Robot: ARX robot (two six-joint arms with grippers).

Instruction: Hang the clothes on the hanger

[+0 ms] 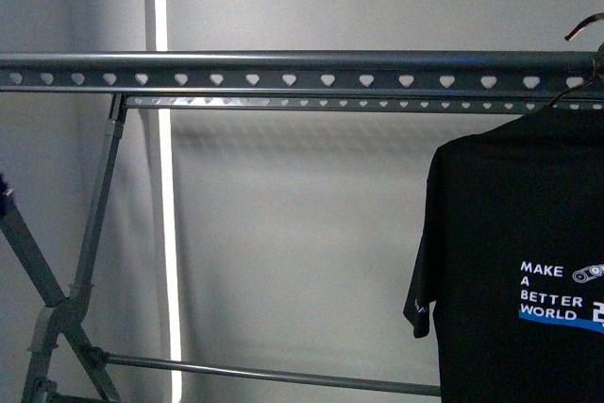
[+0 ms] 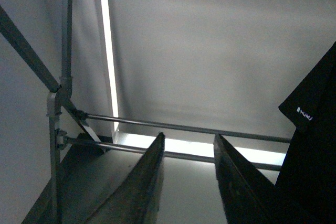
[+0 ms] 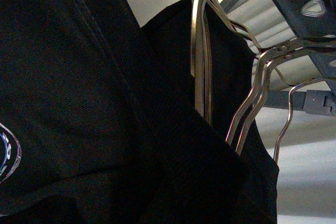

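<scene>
Black T-shirt hangs at the far right of the front view, just under the drying rack's front rail, partly cut off by the frame edge. White print "MAKE A BETTER WORLD" with a small robot-arm drawing beside it and a blue stripe below; tiny white text on the sleeve hem. Shoulders sit on a wire hanger whose hook seems to reach the rail, though the edge hides the contact. Right wrist view is mostly black fabric, with several bent wires close to a heart-shaped hole. Rack is grey metal with heart holes in rows, a second rail behind and crossed legs at left. Plain grey wall, one bright vertical light strip. Left gripper — jaws spread, holding nothing. Right gripper — jaws unseen, cannot tell.
</scene>
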